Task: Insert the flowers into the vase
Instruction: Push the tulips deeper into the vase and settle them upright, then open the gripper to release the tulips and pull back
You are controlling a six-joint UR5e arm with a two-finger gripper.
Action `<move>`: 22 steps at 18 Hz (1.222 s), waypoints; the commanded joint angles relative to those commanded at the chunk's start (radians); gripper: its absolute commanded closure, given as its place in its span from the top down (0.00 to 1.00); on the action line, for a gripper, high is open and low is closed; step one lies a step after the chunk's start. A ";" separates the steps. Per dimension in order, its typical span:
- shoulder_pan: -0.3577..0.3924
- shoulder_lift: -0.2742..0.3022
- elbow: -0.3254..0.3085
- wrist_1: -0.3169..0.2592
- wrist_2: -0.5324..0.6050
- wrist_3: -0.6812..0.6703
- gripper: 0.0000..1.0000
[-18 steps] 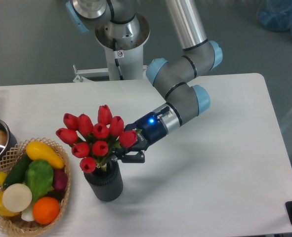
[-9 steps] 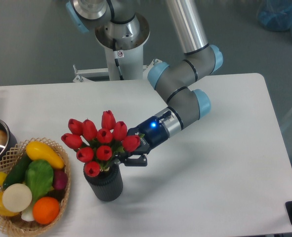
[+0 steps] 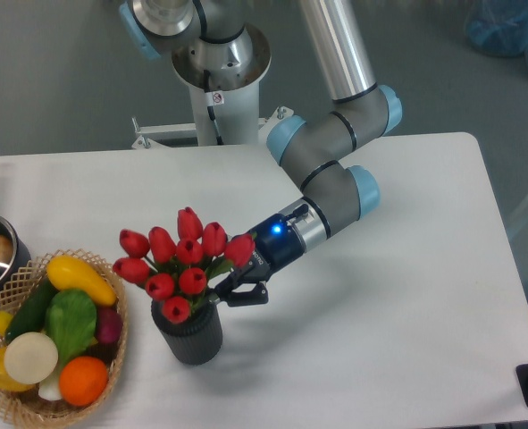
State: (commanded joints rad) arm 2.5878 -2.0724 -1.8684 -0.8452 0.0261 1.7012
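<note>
Red flowers (image 3: 181, 259) standing in the dark vase (image 3: 190, 332).
Fingers (image 3: 237, 290) at 3 o'clock of the stems; grip unclear.

A white table (image 3: 406, 295) stood on a grey floor (image 3: 58, 80). At two o'clock lay something blue (image 3: 509, 27), partly cut off.
</note>
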 joint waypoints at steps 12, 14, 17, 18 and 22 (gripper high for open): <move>0.041 0.011 -0.008 0.002 0.002 -0.009 1.00; 0.075 0.031 -0.012 0.000 0.011 -0.017 1.00; 0.142 0.080 -0.015 -0.005 0.044 -0.061 1.00; 0.168 0.098 -0.018 -0.005 0.081 -0.081 1.00; 0.253 0.166 -0.020 -0.006 0.239 -0.101 1.00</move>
State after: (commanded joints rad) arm 2.8407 -1.9069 -1.8883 -0.8513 0.2650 1.5999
